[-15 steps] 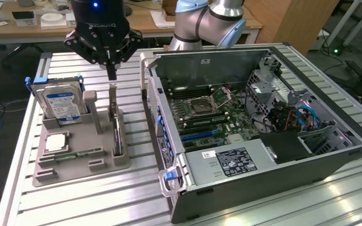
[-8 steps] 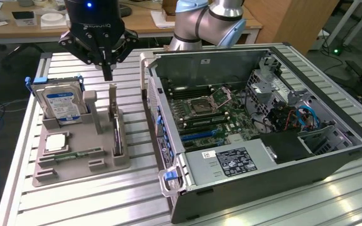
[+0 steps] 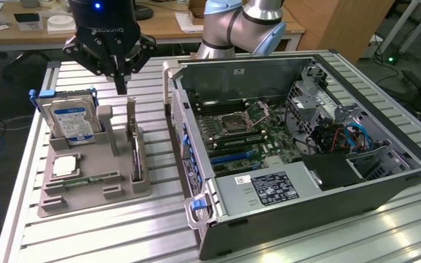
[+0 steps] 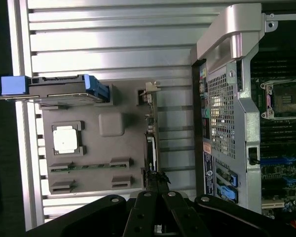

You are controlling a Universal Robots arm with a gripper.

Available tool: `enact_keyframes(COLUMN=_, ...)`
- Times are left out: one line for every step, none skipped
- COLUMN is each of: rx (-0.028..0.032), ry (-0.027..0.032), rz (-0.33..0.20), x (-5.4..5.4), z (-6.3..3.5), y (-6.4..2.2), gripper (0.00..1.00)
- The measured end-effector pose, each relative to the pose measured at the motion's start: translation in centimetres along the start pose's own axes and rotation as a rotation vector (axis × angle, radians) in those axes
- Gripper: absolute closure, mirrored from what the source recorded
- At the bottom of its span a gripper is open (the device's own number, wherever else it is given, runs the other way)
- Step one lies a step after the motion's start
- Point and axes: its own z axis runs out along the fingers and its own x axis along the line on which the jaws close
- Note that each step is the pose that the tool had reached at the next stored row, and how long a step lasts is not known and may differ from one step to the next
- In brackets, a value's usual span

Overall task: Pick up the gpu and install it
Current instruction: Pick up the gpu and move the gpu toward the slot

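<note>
The gpu [image 3: 136,160] is a thin black card standing on edge in a slot of the grey holder [image 3: 115,193], its pale bracket end [image 3: 131,111] pointing up at the far end. In the wrist view the gpu [image 4: 151,148] shows edge-on. My gripper [image 3: 120,83] hangs above the far end of the holder, shut, with nothing between its fingers and a clear gap down to the card. Its black fingers [image 4: 147,205] meet at a point near the card's end in the wrist view [image 4: 155,181].
The holder also carries a silver blue-labelled hard drive [image 3: 70,121], a square processor [image 3: 66,165] and a green memory stick [image 3: 87,179]. An open computer case [image 3: 386,186] with its motherboard [image 3: 247,134] lies at the exterior view's right. Ribbed metal table [image 3: 123,235] underneath.
</note>
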Motion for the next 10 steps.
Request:
enact_keyframes(rx=0.0000, ry=0.0000, rz=0.000, x=0.00, z=0.00, y=0.00, gripper=0.90)
enact_keyframes(rx=0.0000, ry=0.0000, rz=0.000, x=0.00, z=0.00, y=0.00, gripper=0.90)
enact_keyframes(rx=0.0000, ry=0.0000, rz=0.000, x=0.00, z=0.00, y=0.00, gripper=0.90)
enact_keyframes(rx=0.0000, ry=0.0000, rz=0.000, x=0.00, z=0.00, y=0.00, gripper=0.90)
enact_keyframes(rx=0.0000, ry=0.0000, rz=0.000, x=0.00, z=0.00, y=0.00, gripper=0.90)
enact_keyframes(rx=0.0000, ry=0.0000, rz=0.000, x=0.00, z=0.00, y=0.00, gripper=0.90)
enact_keyframes(rx=0.0000, ry=0.0000, rz=0.000, x=0.00, z=0.00, y=0.00, gripper=0.90)
enact_keyframes(rx=0.0000, ry=0.0000, rz=0.000, x=0.00, z=0.00, y=0.00, gripper=0.90)
enact_keyframes(rx=0.0000, ry=0.0000, rz=0.000, x=0.00, z=0.00, y=0.00, gripper=0.90)
enact_keyframes(rx=0.0000, ry=0.0000, rz=0.000, x=0.00, z=0.00, y=0.00, gripper=0.90)
